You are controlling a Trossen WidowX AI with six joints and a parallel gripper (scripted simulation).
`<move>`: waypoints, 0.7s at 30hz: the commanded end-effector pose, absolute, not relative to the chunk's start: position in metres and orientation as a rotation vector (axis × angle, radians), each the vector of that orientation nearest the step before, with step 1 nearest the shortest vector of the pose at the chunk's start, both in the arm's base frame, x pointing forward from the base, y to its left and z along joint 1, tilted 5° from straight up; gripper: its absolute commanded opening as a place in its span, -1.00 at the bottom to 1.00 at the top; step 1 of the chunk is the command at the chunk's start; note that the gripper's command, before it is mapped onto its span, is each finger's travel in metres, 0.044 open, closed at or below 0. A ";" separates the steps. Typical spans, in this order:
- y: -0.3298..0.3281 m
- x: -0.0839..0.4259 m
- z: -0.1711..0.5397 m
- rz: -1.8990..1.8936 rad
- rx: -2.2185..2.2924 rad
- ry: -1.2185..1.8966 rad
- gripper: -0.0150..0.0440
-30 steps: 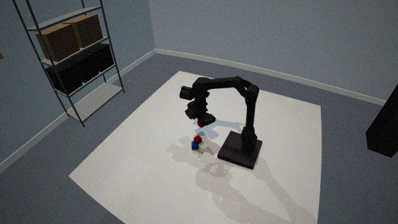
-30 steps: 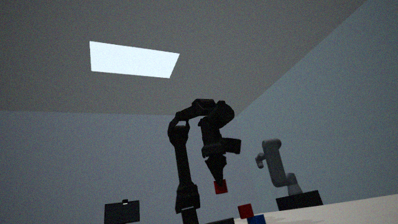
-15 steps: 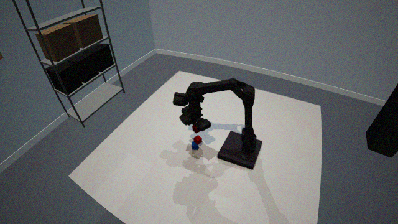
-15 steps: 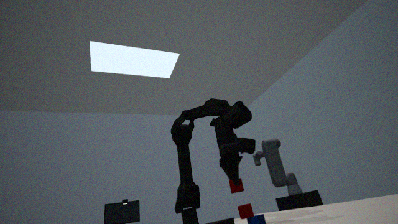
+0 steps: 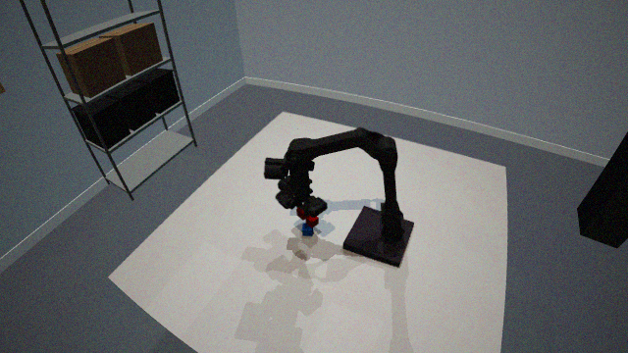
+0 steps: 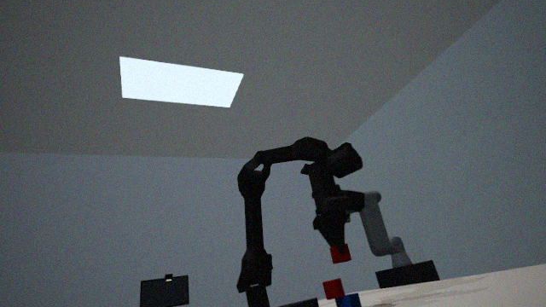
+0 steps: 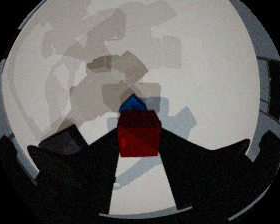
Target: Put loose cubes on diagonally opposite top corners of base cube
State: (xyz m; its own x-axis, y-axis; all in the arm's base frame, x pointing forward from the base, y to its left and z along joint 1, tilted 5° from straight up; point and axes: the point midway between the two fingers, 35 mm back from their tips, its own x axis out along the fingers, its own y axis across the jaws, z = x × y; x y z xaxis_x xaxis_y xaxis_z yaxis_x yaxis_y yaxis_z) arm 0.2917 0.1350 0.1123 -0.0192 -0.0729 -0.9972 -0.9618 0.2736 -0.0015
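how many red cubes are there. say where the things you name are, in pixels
2. One red cube (image 5: pixel 301 213) (image 6: pixel 341 256) (image 7: pixel 139 140) is held in the gripper (image 5: pixel 308 210) (image 6: pixel 339 251) (image 7: pixel 138 131), raised above the base; the other red cube (image 5: pixel 312 222) (image 6: pixel 333 289) sits on the blue cube (image 5: pixel 307 229) (image 6: pixel 350 300) (image 7: pixel 133 103), overhanging it.

So the stuff here sits on a big off-white mat, laid out on a plain grey floor, with a bunch of overlapping soft shadows across it. Directly on the mat there's a small blue cube, plus a flat, dark, squarish base plate that's way wider than the cube, and the two are clearly apart, not touching.
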 end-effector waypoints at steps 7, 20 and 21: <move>0.148 0.290 0.104 0.984 -1.055 1.376 -0.14; 0.145 0.288 0.081 0.984 -1.055 1.376 -0.14; 0.145 0.288 0.081 0.984 -1.055 1.376 -0.14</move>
